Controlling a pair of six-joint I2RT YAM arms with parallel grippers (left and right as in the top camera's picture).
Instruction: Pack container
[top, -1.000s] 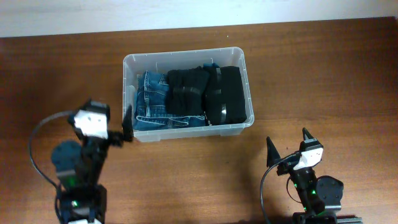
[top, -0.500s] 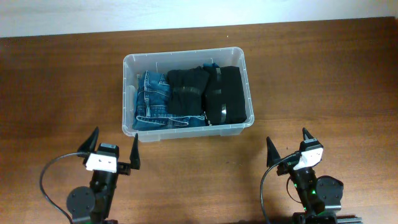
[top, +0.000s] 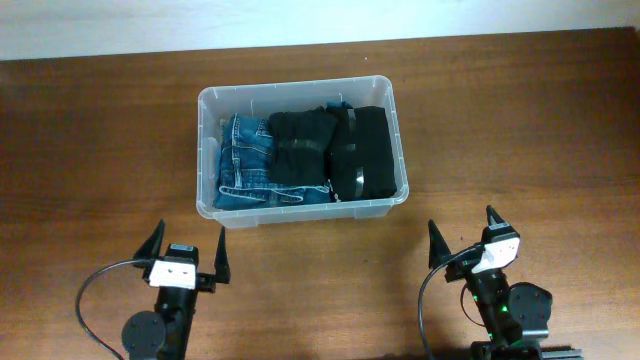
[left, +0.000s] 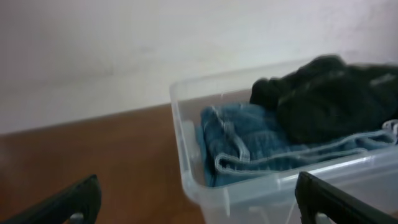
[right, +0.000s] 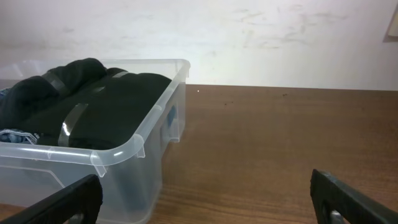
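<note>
Left hand (top: 190, 232): open, its two dark fingers spread wide with nothing between them; it sits by the near edge of the surface (top: 520, 120), short of the container's front-left corner and apart from it.
Right hand (top: 461, 218): open, fingers wide apart and holding nothing; it is also by the near edge, off to the right of the container's front-right corner and clear of it.
Container (top: 296, 87): a clear plastic bin with rounded corners and a thick rim. It stands upright on the brown wooden surface between the two arms and farther back, long sides running left to right, top open.
Contents, left part: folded blue jeans (top: 245, 165) lie against the left wall.
Contents, middle and right: folded black garments (top: 330, 150) crossed by grey bands lie beside the jeans and fill the bin to the right wall.
Overhead view only: the bin's whole outline, both hands at once, and a strip of white wall (top: 300, 20) beyond the far edge.
Left wrist view only: blurred; the bin's left front corner is close, the jeans' stitched edge lies about level with the rim, and the black pile rises higher to the right.
Right wrist view only: the bin's right end wall is seen from the side, with a small bluish patch on it; the black clothing heaps slightly above the rim, and only a sliver of denim shows at the left edge.
</note>
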